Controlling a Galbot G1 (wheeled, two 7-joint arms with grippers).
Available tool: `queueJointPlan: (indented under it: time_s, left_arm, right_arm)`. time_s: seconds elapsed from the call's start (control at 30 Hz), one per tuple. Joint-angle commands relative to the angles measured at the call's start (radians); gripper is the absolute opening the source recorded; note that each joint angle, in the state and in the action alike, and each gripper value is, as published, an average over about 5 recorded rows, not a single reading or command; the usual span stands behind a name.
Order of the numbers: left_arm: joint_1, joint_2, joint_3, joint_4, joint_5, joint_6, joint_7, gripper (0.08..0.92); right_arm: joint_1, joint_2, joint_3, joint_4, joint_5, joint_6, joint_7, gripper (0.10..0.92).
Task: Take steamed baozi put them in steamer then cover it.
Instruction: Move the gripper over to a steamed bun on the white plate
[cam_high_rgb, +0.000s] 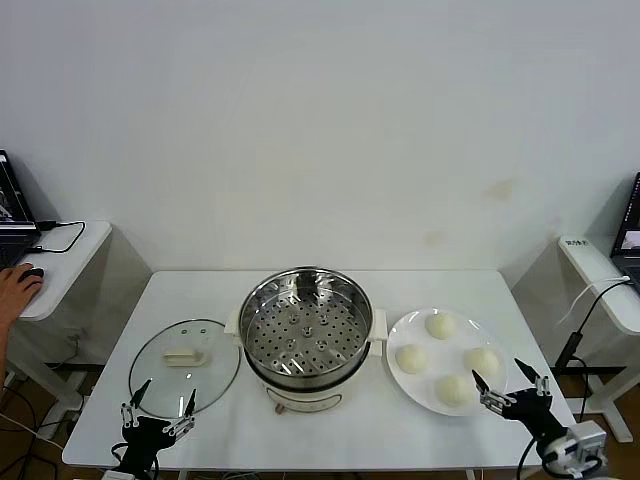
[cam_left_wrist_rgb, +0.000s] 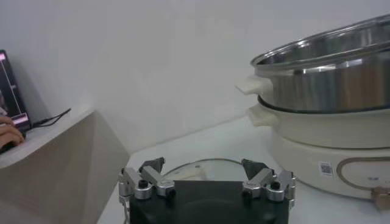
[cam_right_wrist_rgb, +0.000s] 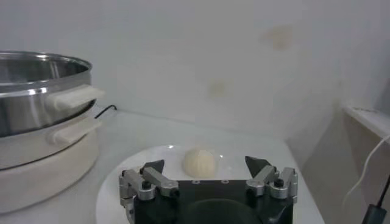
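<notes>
White wall behind; white table (cam_high_rgb: 330, 420) in front, side desks at both edges.

Steamer (cam_high_rgb: 305, 335): shiny steel pot, perforated tray inside, cream handles and base, at table centre, between the two claws and farther from the robot than either. Uncovered and empty. A small square code sticker (cam_left_wrist_rgb: 326, 168) sits on the base front; nothing on it can be read.

Cover (cam_high_rgb: 185, 365): clear glass lid with metal rim and cream handle, flat on the table, directly ahead of the left gripper and touching neither it nor the steamer.

Buns (cam_high_rgb: 441, 325): four, cream-white, on a white plate (cam_high_rgb: 405, 385) just ahead of the right gripper, beside the steamer's handle. One bun shows between the fingers in the right wrist view (cam_right_wrist_rgb: 200, 163), beyond them, not held.

Left gripper (cam_high_rgb: 160, 405): raised at the table's near edge, fingers spread wide, holding nothing.

Right gripper (cam_high_rgb: 497, 385): in the air short of the plate, fingers spread wide, holding nothing.

A person's hand (cam_high_rgb: 18, 285) rests on the left side desk.
</notes>
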Motion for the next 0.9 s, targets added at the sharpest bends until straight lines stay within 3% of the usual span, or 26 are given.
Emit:
queueJointPlan:
  time_s: [0.03, 0.17, 0.5, 0.67, 0.9]
  left_arm:
    - [0.000, 0.001, 0.000, -0.003, 0.014, 0.001, 0.001, 0.823]
    - [0.012, -0.002, 0.004, -0.013, 0.040, -0.003, -0.003, 0.823]
    - [0.034, -0.050, 0.002, -0.040, 0.098, -0.019, 0.000, 0.823]
    - [0.037, -0.068, -0.005, -0.058, 0.102, -0.024, -0.003, 0.823]
    - [0.050, -0.093, -0.011, -0.077, 0.103, -0.025, -0.003, 0.823]
  right_arm:
    - [0.046, -0.047, 0.014, 0.005, -0.005, -0.011, 0.016, 0.823]
    - [0.187, -0.222, -0.005, -0.030, -0.160, -0.114, -0.074, 0.823]
    - [0.659, -0.509, -0.365, -0.289, -0.504, -0.113, -0.608, 0.823]
    - [0.965, -0.518, -0.636, -0.418, -0.618, -0.087, -0.814, 0.823]
    - [1.346, -0.438, -1.044, -0.651, -0.719, 0.015, -0.969, 0.823]
